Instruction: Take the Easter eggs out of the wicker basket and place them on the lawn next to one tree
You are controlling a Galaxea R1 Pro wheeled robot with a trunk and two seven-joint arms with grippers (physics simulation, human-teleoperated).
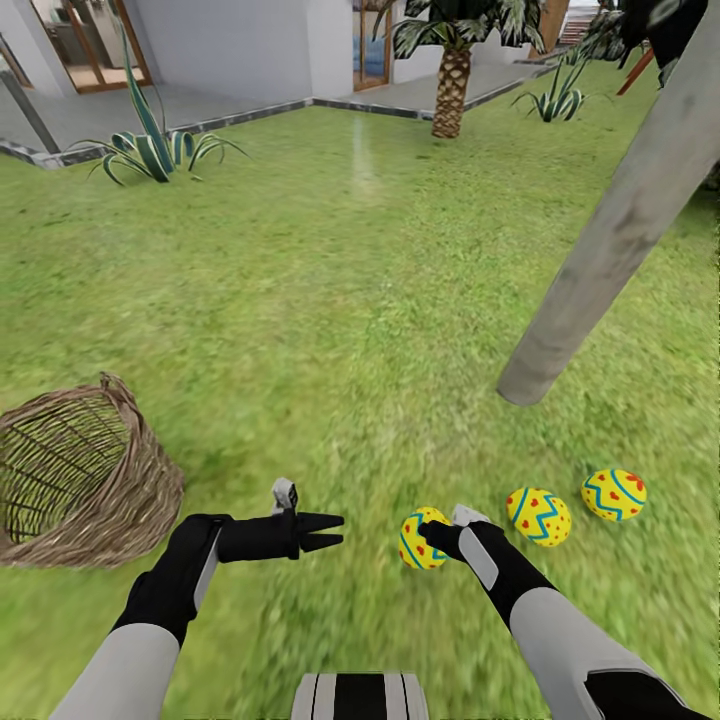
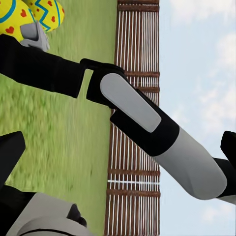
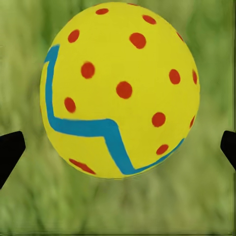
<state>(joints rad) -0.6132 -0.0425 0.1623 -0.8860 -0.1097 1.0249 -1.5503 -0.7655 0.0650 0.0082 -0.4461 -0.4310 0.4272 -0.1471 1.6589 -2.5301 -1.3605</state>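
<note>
Eggs line the lawn beside the tree; my right gripper gapes around one, left gripper parted, empty.

A paved grey terrace is seen at the far edge of the garden, bordered by a dark stone kerb. Behind it, pale building walls are fitted with wood-framed glass doors. A spiky striped agave is set at far left, a small palm at far centre, and another agave at far right. A brown slatted fence is backed by a cloudy blue sky
</note>
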